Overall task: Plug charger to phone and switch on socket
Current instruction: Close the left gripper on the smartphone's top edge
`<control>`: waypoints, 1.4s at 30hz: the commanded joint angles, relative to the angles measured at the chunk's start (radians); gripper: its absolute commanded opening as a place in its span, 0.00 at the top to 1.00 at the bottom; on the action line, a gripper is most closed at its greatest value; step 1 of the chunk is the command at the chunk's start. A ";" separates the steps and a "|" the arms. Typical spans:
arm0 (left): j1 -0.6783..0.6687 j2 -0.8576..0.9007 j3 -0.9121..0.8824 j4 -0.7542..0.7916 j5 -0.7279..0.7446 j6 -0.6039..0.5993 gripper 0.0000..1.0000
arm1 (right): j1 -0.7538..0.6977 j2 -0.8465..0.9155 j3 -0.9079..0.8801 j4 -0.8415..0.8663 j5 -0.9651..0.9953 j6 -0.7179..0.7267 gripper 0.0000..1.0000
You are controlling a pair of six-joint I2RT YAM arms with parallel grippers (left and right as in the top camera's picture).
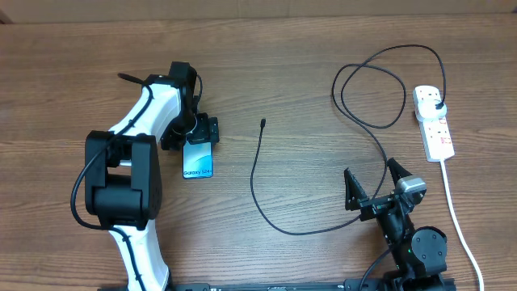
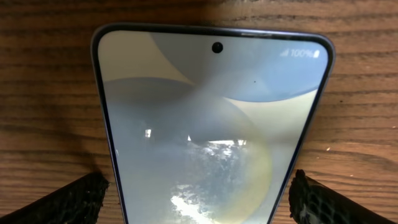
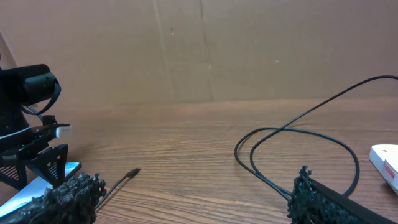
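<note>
The phone (image 1: 198, 159) lies flat on the table, light blue screen up; it fills the left wrist view (image 2: 211, 124). My left gripper (image 1: 199, 132) is open, a finger on each side of the phone's far end, not touching it (image 2: 198, 198). The charger cable (image 1: 257, 182) loops across the middle, its connector tip (image 1: 263, 124) free on the table, its black plug (image 1: 437, 106) in the socket strip (image 1: 434, 121). My right gripper (image 1: 373, 183) is open and empty near the front edge, the cable passing on the table below it. The tip shows in the right wrist view (image 3: 129, 173).
The strip's thick white cord (image 1: 457, 218) runs down the right side to the front edge. The cable's large loop (image 1: 380, 89) lies at the back right. A cardboard wall (image 3: 205, 50) stands behind the wooden table.
</note>
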 commanded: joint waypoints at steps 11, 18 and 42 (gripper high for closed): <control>-0.008 0.023 -0.117 0.047 0.016 0.063 0.04 | -0.004 -0.008 -0.011 0.003 0.002 0.002 0.00; -0.033 0.023 -0.117 0.032 0.015 0.096 0.05 | -0.004 -0.008 -0.011 0.003 0.002 0.002 0.00; -0.085 0.023 -0.117 0.039 0.015 -0.185 0.12 | -0.004 -0.008 -0.011 0.003 0.002 0.002 0.00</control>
